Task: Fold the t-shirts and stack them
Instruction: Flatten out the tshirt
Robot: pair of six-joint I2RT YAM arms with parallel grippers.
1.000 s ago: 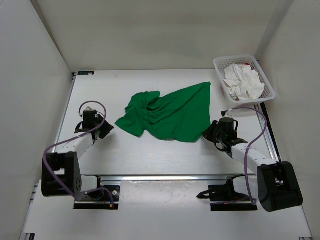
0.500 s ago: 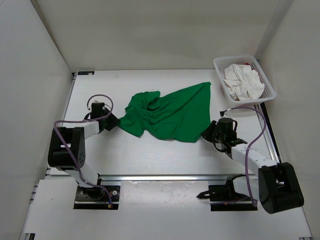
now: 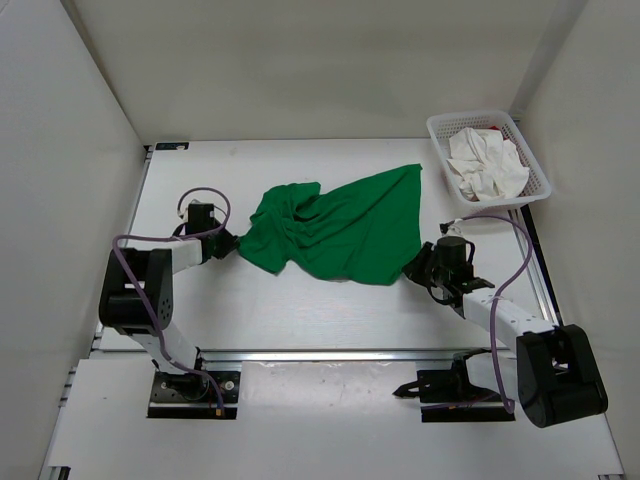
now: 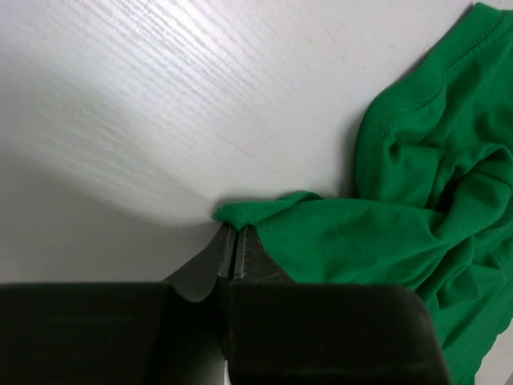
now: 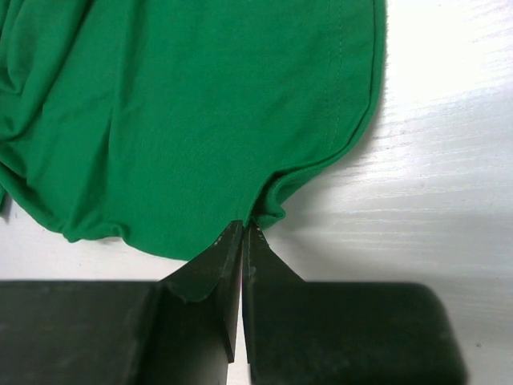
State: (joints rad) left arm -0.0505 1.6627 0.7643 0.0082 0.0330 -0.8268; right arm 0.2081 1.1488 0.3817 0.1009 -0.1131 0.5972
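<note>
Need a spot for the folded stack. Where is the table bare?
Bare table: the far strip behind the green shirt, and the near strip before it. Crowded: the middle, and the basket corner far right.

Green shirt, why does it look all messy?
The green t-shirt lies crumpled on the table. It is bunched into folds near the left tool rather than spread flat. That tool and the right tool each pinch an edge of it. The white t-shirt is heaped in the basket. Nothing looks damaged.
</note>
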